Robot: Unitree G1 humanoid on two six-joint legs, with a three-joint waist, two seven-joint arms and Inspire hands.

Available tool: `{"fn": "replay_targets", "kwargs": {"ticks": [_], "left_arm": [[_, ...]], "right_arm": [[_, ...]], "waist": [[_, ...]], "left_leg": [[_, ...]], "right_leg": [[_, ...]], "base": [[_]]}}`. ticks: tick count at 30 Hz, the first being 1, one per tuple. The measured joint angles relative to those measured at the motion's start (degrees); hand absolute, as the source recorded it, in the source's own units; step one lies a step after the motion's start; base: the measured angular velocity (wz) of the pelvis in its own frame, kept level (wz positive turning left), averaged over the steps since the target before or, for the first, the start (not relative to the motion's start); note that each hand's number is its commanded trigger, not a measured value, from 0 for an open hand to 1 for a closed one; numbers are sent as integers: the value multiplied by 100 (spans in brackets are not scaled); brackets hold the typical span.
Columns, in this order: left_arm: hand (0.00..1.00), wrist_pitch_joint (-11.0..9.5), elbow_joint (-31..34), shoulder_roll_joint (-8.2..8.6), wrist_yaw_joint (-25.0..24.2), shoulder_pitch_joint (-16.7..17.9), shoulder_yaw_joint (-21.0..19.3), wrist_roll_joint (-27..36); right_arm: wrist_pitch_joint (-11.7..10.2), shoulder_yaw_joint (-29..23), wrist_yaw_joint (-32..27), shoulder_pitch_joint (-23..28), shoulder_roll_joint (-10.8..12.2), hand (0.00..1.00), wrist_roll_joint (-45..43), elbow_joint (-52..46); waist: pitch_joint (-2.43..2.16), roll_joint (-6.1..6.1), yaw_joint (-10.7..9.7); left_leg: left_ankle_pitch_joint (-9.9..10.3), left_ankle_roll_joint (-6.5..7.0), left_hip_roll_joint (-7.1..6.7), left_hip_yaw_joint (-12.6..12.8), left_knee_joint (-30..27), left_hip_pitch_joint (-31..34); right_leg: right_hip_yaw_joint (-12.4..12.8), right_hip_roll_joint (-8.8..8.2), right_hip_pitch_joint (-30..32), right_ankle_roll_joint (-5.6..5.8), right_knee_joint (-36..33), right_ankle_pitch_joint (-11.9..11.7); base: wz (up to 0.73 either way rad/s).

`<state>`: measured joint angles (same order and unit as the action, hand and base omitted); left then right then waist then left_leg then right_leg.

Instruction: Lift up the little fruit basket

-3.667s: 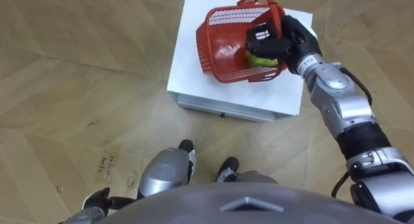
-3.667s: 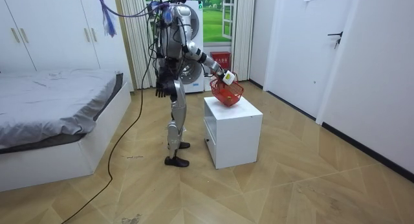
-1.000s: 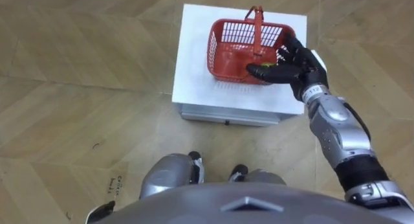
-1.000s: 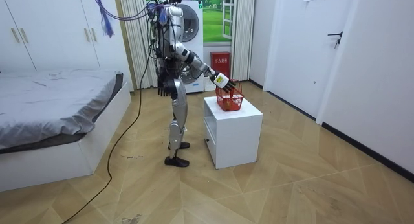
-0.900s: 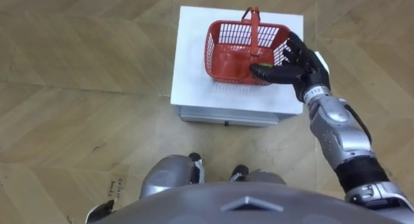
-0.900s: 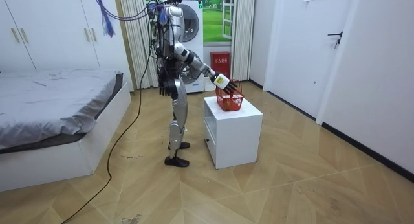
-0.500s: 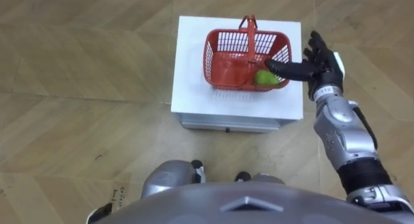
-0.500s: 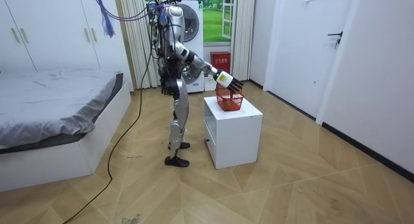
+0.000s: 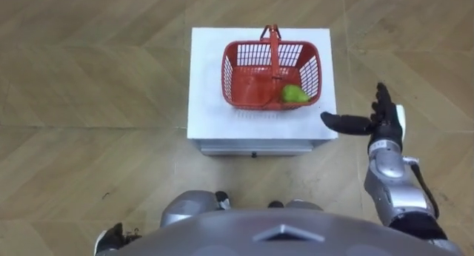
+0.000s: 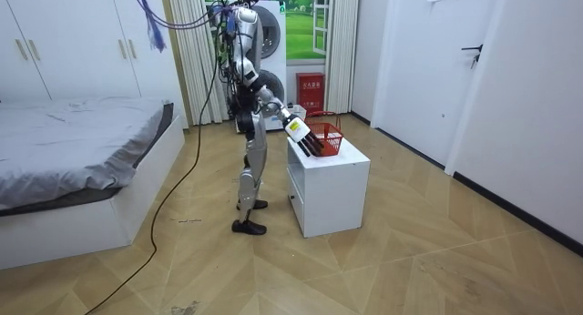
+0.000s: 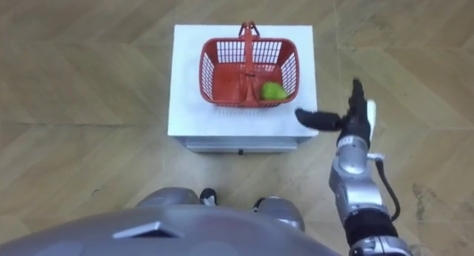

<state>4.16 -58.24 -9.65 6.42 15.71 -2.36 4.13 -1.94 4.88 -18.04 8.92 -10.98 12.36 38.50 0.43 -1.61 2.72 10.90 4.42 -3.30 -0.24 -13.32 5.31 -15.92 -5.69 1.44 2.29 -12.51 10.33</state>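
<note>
Right hand hangs open and empty, fingers straight and spread, the thumb reaching toward the near right corner of the white cabinet. A few seconds back this hand held the red fruit basket lifted and tilted. A second ago the basket was already level on the cabinet top with the hand at its right wall. Since then the hand has drawn back off the top toward the robot. So the basket now stands free, ahead of the hand and to its left, touched by nothing. By my reading the pickup is undone, and the task needs a fresh grasp.

Wooden floor lies open on every side of the cabinet, and the room view shows nothing crowding the robot's reach. The cabinet stands straight ahead of the robot, its drawer front facing it. The basket sits upright toward the far edge of the top, its right wall close to the right edge. A bare strip is left along the near side and a wider one beyond the basket's left wall. Its upright handle runs front to back over the middle, with clear air above it. A green pear lies in the corner of the basket nearest the hand. Left hand hangs low by the robot's side.
</note>
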Motion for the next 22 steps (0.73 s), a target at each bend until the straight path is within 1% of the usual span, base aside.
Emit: {"fn": "replay_targets", "kwargs": {"ticks": [1, 3, 4, 5, 6, 7, 8, 10, 12, 13, 14, 18, 20, 22], "left_arm": [[0, -21, 46, 1, 38, -19, 0, 52], [0, -140, 178, 1, 126, -46, -11, 95], [0, -219, 276, 20, 196, -48, -9, 92], [0, -306, 324, 41, 211, -89, -6, 104], [0, -335, 317, 55, 219, -114, -5, 136], [0, -360, 291, 104, 245, -146, -6, 210], [0, -376, 284, 166, 280, -159, -5, 231], [0, -382, 305, 228, 294, -148, -7, 256], [0, -379, 296, 257, 286, -116, -7, 257], [0, -380, 275, 259, 269, -90, -13, 268], [0, -379, 241, 259, 234, -92, -19, 268], [0, -376, 42, 254, 55, -168, -23, 264], [0, -377, 13, 246, -34, -173, -87, 255], [0, -376, -42, 243, -76, -169, -106, 250]], "right_arm": [[-3, -1, 1, -9, 3, 0, 32, 115], [-9, -3, 0, 58, 6, 0, 58, 440], [-9, -15, 1, 124, 5, 0, 65, 600], [-18, -23, 10, 212, 8, 0, 71, 720], [-36, -24, 25, 238, 14, 0, 71, 828], [-49, -28, 76, 296, 22, 0, 64, 1074], [-49, -61, 133, 381, 30, 0, 84, 1228], [-48, -69, 232, 537, 42, 0, 104, 1388], [-40, -99, 327, 596, 89, 0, 104, 1629], [-32, -213, 436, 602, 155, 0, 78, 1798], [-18, -268, 532, 571, 192, 0, 32, 1989], [83, -298, 855, 442, 209, 0, -63, 2479], [85, -328, 980, 319, 230, 0, -113, 2713], [104, -399, 1092, 234, 232, 0, -153, 2873]], "waist": [[-1, 1, -46], [-2, -15, -112], [-10, -16, -119], [-9, -19, -167], [-8, -19, -189], [-19, -3, -238], [-25, 10, -240], [-38, 9, -234], [-40, 4, -229], [-41, 6, -236], [-38, 1, -247], [-30, -9, -251], [-6, -48, -253], [1, -53, -250]], "left_leg": [[1, 1, -2, -7, 11, -25], [3, 2, -5, 3, 94, -160], [4, 3, -4, 7, 171, -221], [3, 3, -6, 6, 196, -269], [3, 3, -6, 6, 196, -305], [3, 3, -8, 3, 216, -360], [3, 4, -9, 5, 286, -416], [3, 4, -9, 10, 343, -440], [1, 2, -4, 23, 361, -473], [1, 0, 7, 23, 359, -505], [3, -2, 15, 20, 365, -523], [8, -10, 23, 4, 382, -580], [8, -10, 19, -15, 381, -585], [8, -10, 11, -36, 381, -598]], "right_leg": [[-7, 0, -35, 0, 11, 0], [-4, 9, -147, 2, 73, -1], [0, 12, -192, 7, 91, -3], [-2, 12, -222, 8, 96, -3], [1, 14, -247, 10, 102, -1], [2, 13, -293, 23, 106, 7], [18, 17, -336, 26, 126, 9], [33, 23, -349, 28, 171, 10], [67, 37, -360, 38, 184, 16], [74, 49, -384, 39, 191, 17], [58, 54, -401, 39, 196, 17], [22, 61, -472, 39, 213, 17], [10, 62, -494, 39, 221, 17], [4, 62, -525, 40, 248, 17]], "base": [[-3], [-5], [-10], [-7], [0], [0], [0], [-5], [-6], [0], [0], [2], [4], [5]]}}
